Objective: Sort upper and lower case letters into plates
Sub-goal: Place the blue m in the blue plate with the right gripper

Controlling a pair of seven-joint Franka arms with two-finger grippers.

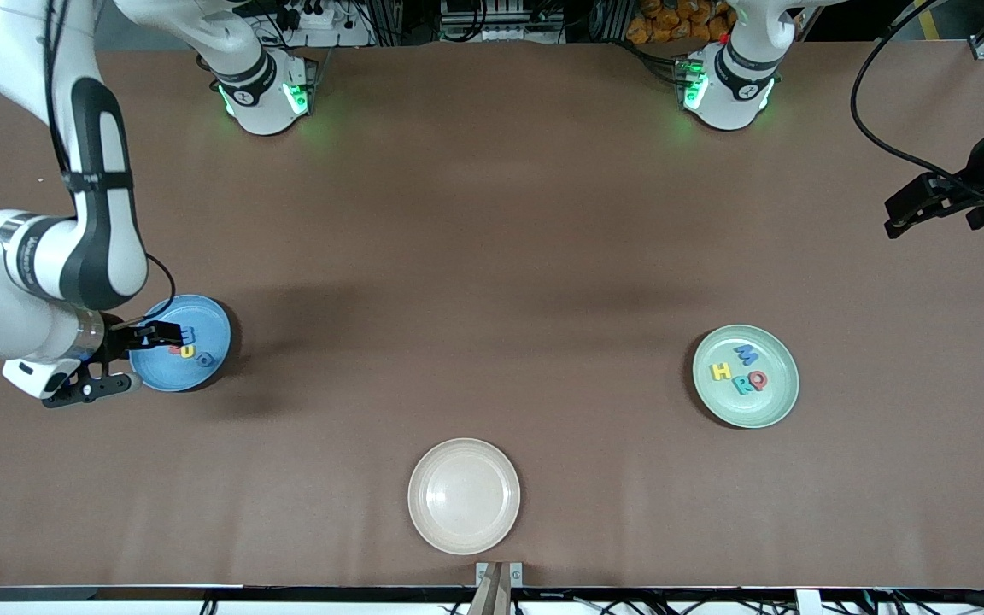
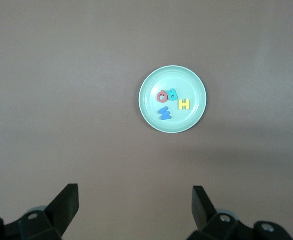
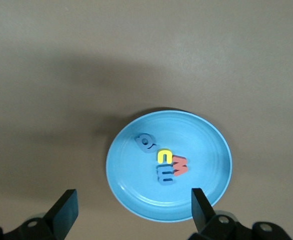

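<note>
Four small flat capital letters [image 3: 162, 161] lie in my matte blue plate [image 3: 211, 145], four capital letters [image 1: 740, 369] in the mint-green plate [image 1: 778, 401]. My right gripper [image 1: 116, 359], at the blue plate's nine o'clock, and my left gripper [image 1: 915, 209] both gape wide, empty.

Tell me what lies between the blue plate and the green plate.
Only bare brown table between the blue plate and green plate, as the front view shows.

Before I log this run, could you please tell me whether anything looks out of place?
Nothing stands out: four letters lie in the blue plate, four in the green plate, and the beige plate holds nothing.
</note>
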